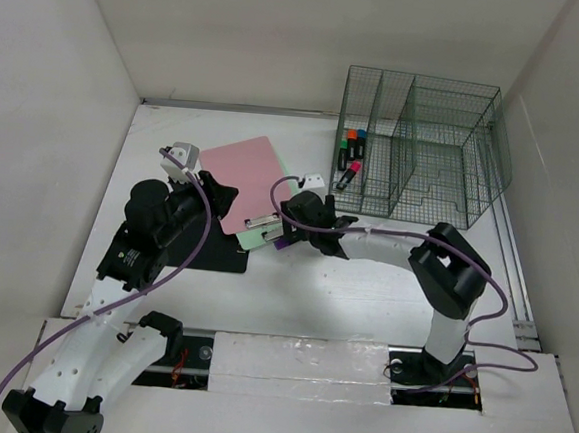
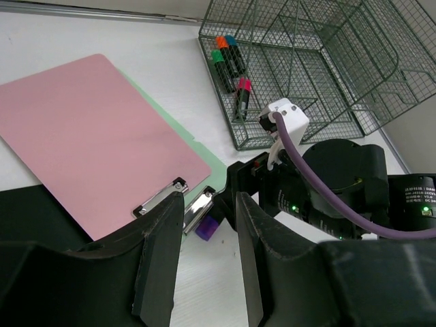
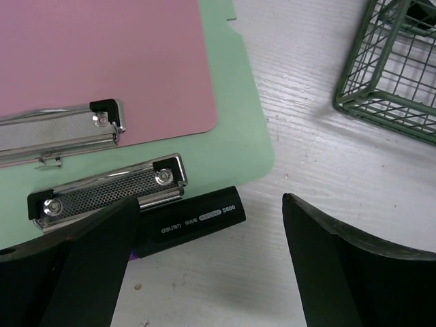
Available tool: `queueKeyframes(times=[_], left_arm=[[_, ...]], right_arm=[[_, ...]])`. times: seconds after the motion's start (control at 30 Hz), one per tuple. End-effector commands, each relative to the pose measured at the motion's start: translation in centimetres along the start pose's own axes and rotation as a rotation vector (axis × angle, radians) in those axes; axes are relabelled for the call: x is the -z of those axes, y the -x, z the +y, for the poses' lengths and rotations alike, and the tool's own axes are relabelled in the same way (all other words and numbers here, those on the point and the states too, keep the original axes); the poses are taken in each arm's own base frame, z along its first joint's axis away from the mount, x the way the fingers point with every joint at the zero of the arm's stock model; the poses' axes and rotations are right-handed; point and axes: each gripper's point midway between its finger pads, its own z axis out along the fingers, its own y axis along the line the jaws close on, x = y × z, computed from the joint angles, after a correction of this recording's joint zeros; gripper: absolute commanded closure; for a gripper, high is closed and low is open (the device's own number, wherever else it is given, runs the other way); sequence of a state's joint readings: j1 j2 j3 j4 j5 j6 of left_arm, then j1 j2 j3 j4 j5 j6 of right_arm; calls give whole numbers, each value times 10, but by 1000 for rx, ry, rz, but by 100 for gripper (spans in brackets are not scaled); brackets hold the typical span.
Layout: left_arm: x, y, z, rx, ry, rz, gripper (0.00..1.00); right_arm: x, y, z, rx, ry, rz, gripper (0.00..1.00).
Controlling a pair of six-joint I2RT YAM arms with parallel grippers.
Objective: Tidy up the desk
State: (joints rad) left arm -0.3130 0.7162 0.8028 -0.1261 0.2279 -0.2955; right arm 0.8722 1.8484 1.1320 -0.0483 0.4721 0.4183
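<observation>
The white desk [image 1: 364, 293] holds a pink clipboard [image 1: 240, 178] lying on top of a green clipboard [image 1: 258, 236]. A black marker [image 3: 191, 221] with a purple end [image 2: 208, 228] lies on the desk right beside the green clipboard's metal clip [image 3: 102, 194]. My right gripper [image 1: 291, 227] is open, low over the desk, and the marker lies between its fingers near the left one [image 3: 82, 266]. My left gripper [image 1: 221, 193] is open and empty at the clipboards' left edge, with its fingers [image 2: 160, 259] pointing at the clips.
A green wire-mesh organizer [image 1: 420, 147] stands at the back right, with several markers [image 1: 351, 151] in its left compartment. A black pad [image 1: 207, 250] lies under the left arm. White walls border the desk at the left, back and right.
</observation>
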Motion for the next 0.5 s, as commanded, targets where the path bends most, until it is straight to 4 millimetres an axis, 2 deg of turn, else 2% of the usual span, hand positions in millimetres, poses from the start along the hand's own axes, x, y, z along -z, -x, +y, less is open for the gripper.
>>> queueKeyframes(times=[0.0, 0.1, 0.23, 0.33, 0.47], left_arm=[[4, 20, -12, -21, -43, -57, 68], [5, 20, -14, -21, -52, -59, 68], [6, 20, -14, -19, -51, -61, 68], [6, 21, -14, -21, -49, -65, 68], [7, 20, -15, -22, -55, -62, 67]], right_arm=[[2, 16, 8, -39, -17, -33, 9], [2, 15, 19, -34, 19, -28, 7], [3, 3, 35, -39, 65, 0, 8], [-1, -11, 30, -65, 35, 35, 12], [-3, -27, 22, -74, 15, 55, 12]])
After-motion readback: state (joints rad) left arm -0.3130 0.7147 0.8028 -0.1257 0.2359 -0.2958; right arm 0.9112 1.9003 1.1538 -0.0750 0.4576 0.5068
